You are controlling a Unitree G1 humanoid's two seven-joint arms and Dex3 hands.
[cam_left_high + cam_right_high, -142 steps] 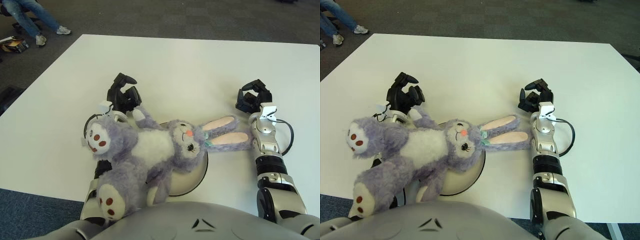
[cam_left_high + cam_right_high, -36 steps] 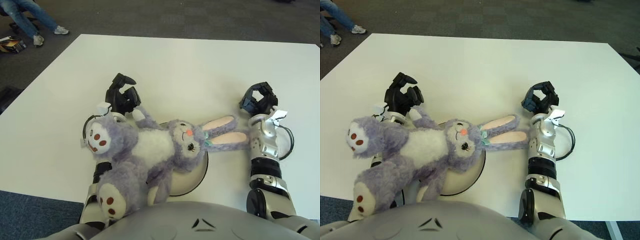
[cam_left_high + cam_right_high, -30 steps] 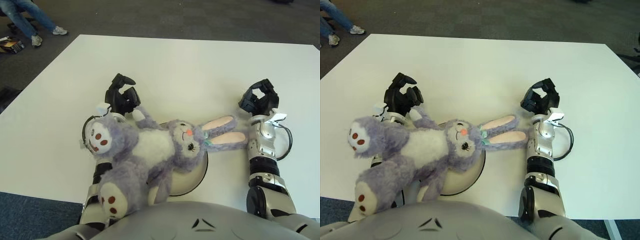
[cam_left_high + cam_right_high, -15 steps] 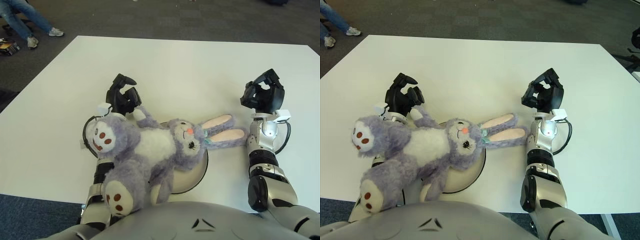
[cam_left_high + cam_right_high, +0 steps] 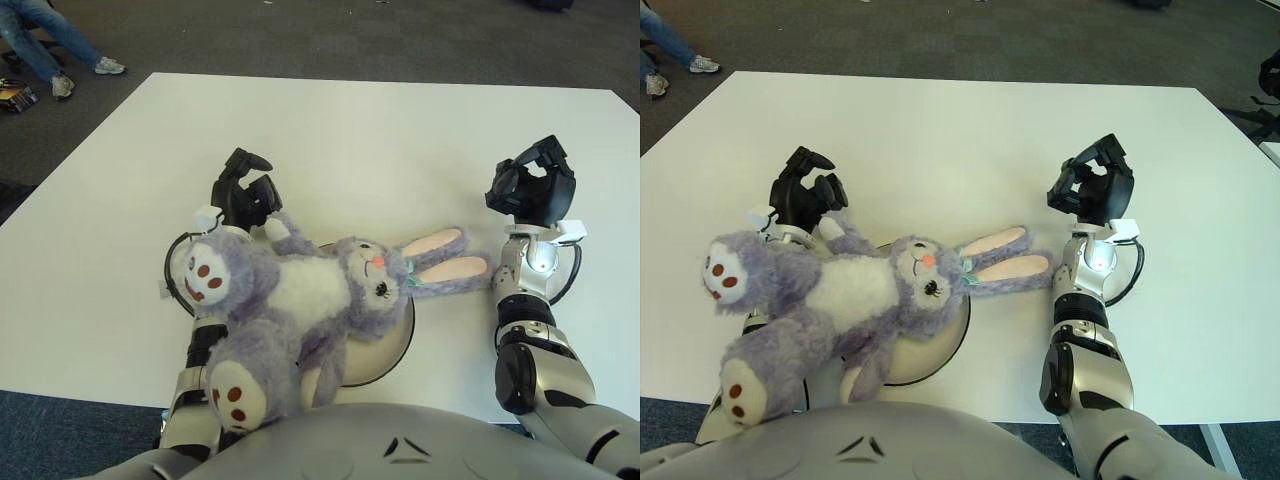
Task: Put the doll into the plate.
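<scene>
White table [image 5: 360, 130] on dark grey carpet [image 5: 330, 35]; seated person's legs and shoes [image 5: 60, 45] at far left corner of the room, in jeans.

Purple plush rabbit doll [image 5: 300, 300] lying on its back across the near middle of the table. Head and upper torso over the white plate [image 5: 385, 350]; plate rim visible only on the doll's right-hand side and below the head, rest hidden under the plush. Long pink-lined ears [image 5: 450, 257] reaching off the plate toward the robot's right, ending just beside the right forearm. Legs hanging off the plate toward the robot's left and near edge: one foot with brown paw pads [image 5: 205, 282] raised over the left forearm, the other foot [image 5: 238, 392] close to the robot's chest [image 5: 390, 445].

Left hand [image 5: 246, 195] just beyond the doll's upper arm, black fingers curled, touching or nearly touching the plush paw [image 5: 278, 228]; no firm grasp visible, nothing enclosed. Left forearm mostly hidden beneath the doll's body.

Right hand [image 5: 1092, 185] raised above the table, well right of the doll's head, beyond the ear tips; fingers curled loosely inward, holding nothing. Black cable loop [image 5: 1130, 275] at the right wrist.
</scene>
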